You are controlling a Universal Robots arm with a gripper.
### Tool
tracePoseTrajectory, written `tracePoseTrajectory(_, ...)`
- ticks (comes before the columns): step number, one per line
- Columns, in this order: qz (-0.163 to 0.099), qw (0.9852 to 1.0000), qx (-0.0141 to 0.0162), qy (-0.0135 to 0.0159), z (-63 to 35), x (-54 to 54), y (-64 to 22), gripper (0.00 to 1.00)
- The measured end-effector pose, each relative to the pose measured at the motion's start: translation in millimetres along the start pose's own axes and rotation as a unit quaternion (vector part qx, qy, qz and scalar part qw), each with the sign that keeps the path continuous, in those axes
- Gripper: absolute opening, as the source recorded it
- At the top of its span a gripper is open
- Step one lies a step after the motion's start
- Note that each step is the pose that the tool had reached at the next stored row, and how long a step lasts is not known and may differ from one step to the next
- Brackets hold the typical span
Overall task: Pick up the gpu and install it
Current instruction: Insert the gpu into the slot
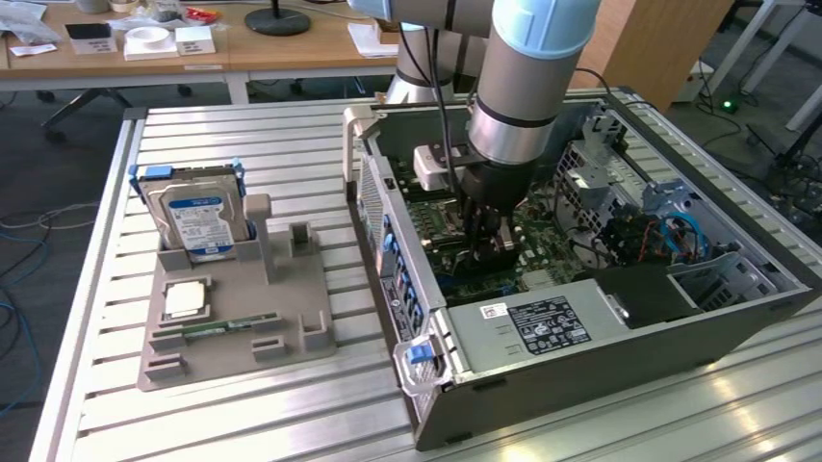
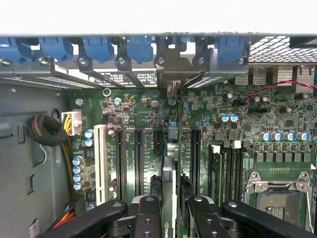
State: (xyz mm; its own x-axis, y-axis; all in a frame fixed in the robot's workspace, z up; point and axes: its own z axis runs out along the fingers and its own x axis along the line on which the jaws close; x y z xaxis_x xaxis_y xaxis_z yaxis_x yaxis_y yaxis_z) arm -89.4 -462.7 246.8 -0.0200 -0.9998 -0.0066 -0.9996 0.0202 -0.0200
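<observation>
— Where's the gripper [image 1: 492, 252]?

— At the centre of the exterior frame, down inside the open computer case [image 1: 757, 298], just over the green motherboard [image 2: 148, 119].

— Holding anything?

— Yes. Its fingers [image 2: 148, 215] are partly closed, pinching the gpu [image 2: 168, 198] edge-on between them.

— And the card?

— Upright at the lower middle of the wrist frame, among the black expansion slots [image 2: 138, 158].

— The grey holder [image 1: 231, 318]?

— At the exterior frame's left, with the hard drive [image 1: 199, 226].

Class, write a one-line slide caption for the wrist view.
The tool holds the gpu edge-on above the motherboard slots inside the open computer case.
</observation>
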Motion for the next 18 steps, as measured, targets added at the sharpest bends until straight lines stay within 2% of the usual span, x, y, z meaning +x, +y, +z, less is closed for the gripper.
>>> tracePoseTrajectory(16, 0.000, 1.0000, -0.0001, -0.0001, 0.3, 0.0, 0.1, 0.25)
tracePoseTrajectory(18, 0.000, 1.0000, 0.0003, -0.0006, 0.8, -0.1, 0.5, 0.31)
